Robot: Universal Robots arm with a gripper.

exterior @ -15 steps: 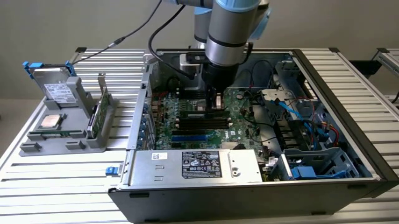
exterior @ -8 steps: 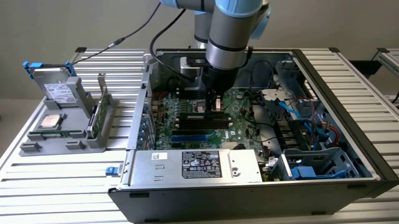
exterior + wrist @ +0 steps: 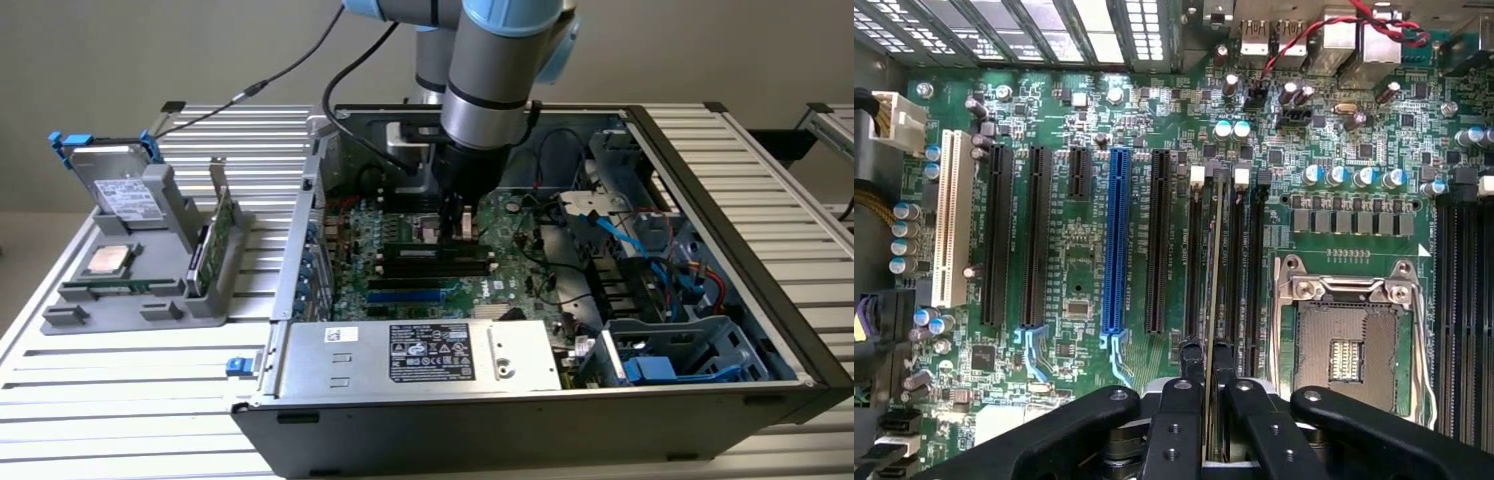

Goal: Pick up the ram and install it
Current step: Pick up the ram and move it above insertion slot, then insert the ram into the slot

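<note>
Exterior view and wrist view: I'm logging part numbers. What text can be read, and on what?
Only "DELL" can be read, on the green motherboard.
Black label on the silver power supply box: print too small.
White label on the grey hard drive: blurred.
Green motherboard: other white printing too small.

Two rams, one expansion card, one processor chip, one hard drive (the rest single).

Exterior view high, wrist view close above shared motherboard.
</note>
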